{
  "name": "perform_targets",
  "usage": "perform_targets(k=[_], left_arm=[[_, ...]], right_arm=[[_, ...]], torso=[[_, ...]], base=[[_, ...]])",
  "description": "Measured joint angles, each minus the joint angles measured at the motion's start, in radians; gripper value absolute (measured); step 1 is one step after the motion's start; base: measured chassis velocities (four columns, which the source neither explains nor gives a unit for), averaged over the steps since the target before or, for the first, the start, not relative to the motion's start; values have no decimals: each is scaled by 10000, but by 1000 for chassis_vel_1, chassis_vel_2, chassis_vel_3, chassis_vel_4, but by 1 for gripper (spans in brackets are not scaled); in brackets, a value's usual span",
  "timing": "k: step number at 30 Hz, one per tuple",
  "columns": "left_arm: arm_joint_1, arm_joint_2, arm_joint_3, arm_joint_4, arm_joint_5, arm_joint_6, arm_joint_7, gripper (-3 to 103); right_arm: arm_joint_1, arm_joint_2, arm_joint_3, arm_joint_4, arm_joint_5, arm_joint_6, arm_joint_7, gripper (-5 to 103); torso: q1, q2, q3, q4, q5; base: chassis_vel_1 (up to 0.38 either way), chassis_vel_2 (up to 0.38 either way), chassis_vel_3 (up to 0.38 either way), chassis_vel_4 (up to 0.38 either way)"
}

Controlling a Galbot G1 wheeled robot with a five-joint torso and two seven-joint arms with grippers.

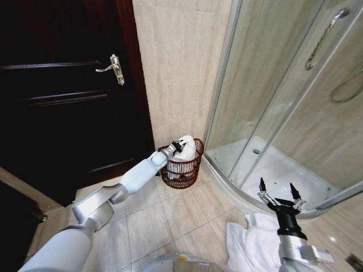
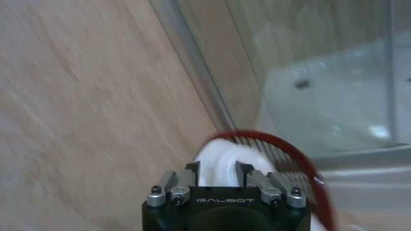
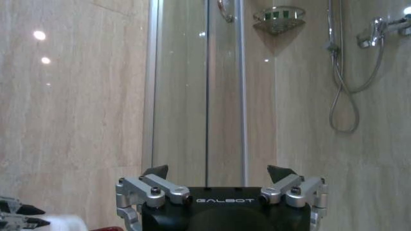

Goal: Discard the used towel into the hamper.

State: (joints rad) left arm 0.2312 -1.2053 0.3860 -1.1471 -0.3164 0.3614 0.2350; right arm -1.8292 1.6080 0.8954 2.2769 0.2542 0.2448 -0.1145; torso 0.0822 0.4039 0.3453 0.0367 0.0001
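The hamper (image 1: 181, 171) is a small reddish-brown wire basket standing on the floor tiles against the beige wall, between the door and the shower. The white towel (image 1: 188, 148) bulges up out of its top. My left arm reaches forward, and my left gripper (image 1: 179, 147) is at the hamper's rim, opening to let go of the towel. The left wrist view has the towel (image 2: 222, 154) between the opening fingers of that gripper (image 2: 218, 169), with the red rim (image 2: 290, 147) behind. My right gripper (image 1: 279, 190) stands open and empty at the lower right, fingers spread wide (image 3: 218, 171).
A dark wooden door (image 1: 57, 96) with a metal handle (image 1: 113, 69) is on the left. The curved glass shower enclosure (image 1: 272, 90) and its white tray (image 1: 283, 170) take up the right. Another white cloth (image 1: 249, 243) lies on the floor under my right arm.
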Motion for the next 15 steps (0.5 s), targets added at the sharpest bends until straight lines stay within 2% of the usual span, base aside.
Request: perform_targets(k=[1,2,3,4,5,6,8,10,13,15], left_arm=[[-104,6,-87,-245,-188,717,257,46],[-104,6,-87,-245,-188,717,257,46],[-273,-9,-213,-515,-315,1569,703,52],[-393,-30,-291,-627,-326,2014,971,57],[-512,-59,-342,-709,-306,2352,1104,57],[-512,-59,-342,-709,-306,2352,1104,57],[-624,-89,-361,-802,-244,2701,1126,68],[-628,-62,-376,-920,-189,2777,1116,79],[-561,18,-418,-1085,-167,2852,1110,85],[-504,113,-465,-1208,-218,2876,1170,95]], right_arm=[[-1,0,-7,-27,-2,12,-4,100],[-1,0,-7,-27,-2,12,-4,100],[-6,0,-19,-71,-6,34,-9,100],[-6,0,-25,-110,-7,54,-9,100],[-4,0,-25,-149,-9,74,-9,100],[-4,0,-25,-149,-9,74,-9,100],[-3,0,-20,-179,-8,87,-9,100],[-11,0,-16,-180,-4,90,-9,100],[-15,0,-15,-170,-3,90,-9,100],[-15,0,-15,-126,-3,78,-10,100]], torso=[[0,1,-1,0,2],[0,1,-1,0,2],[0,1,0,-2,-1],[0,1,0,-3,0],[0,1,0,-3,2],[0,1,0,-3,2],[0,1,0,-3,-1],[1,1,1,-2,-1],[0,1,1,-2,0],[1,0,1,-1,-2]], base=[[0,0,0,0],[0,0,0,0],[0,0,0,0],[0,0,0,0],[0,0,0,0],[0,0,0,0],[0,0,0,0],[0,0,0,0],[0,0,0,0],[0,0,0,0]])
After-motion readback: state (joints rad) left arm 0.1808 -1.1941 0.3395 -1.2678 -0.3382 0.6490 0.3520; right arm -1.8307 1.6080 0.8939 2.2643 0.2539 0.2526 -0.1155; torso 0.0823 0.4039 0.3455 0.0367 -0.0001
